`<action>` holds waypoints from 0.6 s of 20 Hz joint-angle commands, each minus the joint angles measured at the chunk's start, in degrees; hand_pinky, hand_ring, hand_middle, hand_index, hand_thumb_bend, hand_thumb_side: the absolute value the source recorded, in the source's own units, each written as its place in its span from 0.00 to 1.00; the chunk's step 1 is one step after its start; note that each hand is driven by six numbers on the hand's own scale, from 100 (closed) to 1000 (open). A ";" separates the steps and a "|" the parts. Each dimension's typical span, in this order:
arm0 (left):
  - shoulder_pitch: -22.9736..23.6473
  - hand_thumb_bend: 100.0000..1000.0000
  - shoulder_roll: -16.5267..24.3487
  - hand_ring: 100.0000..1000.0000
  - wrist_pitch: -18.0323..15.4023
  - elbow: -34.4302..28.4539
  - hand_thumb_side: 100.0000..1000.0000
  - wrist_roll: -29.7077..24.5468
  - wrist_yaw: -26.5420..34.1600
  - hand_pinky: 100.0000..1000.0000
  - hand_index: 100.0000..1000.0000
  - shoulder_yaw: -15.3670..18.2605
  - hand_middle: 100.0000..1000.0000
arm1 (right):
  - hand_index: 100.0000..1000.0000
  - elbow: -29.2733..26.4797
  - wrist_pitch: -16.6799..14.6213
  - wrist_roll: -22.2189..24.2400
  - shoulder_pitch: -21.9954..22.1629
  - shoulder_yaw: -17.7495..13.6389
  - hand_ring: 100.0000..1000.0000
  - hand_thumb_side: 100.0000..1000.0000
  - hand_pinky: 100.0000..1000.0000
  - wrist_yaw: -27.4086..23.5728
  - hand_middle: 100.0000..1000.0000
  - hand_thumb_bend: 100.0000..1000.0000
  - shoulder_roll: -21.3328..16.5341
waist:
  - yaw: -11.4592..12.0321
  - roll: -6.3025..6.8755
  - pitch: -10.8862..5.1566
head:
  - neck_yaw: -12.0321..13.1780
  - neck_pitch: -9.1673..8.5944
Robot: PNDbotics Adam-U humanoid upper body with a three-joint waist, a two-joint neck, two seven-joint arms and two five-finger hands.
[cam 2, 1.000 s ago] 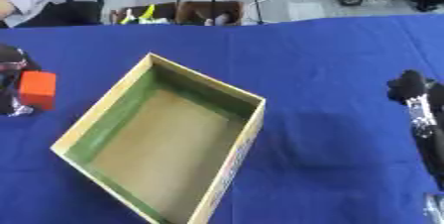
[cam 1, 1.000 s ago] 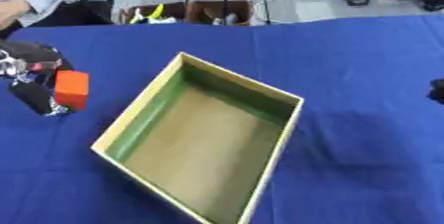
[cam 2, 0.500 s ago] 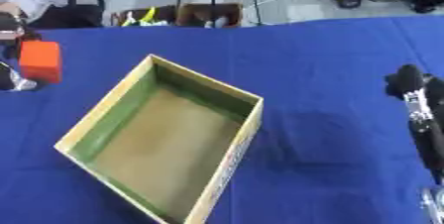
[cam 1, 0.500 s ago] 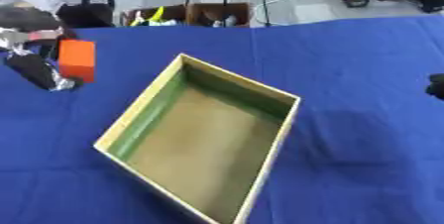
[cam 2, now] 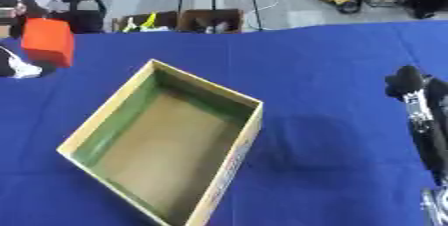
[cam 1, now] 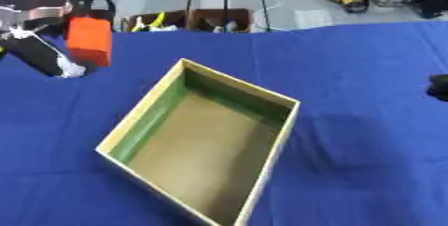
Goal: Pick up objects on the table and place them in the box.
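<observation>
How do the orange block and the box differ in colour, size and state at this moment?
The orange block is solid bright orange; the box is tan with a green inner wall. The block is much smaller than the box. The block is held up by the left hand at the table's far left, while the box rests open and empty on the blue table. Both are straight-edged and rectangular.
</observation>
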 commanded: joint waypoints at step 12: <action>-5.26 0.00 -11.80 0.41 0.93 -1.76 0.42 -3.55 1.58 0.17 0.51 -5.23 0.34 | 0.62 -0.71 -0.17 0.26 -0.59 0.06 0.60 1.00 0.69 -0.48 0.49 0.46 -0.47 | -0.01 -0.02 -1.79 | 0.60 0.53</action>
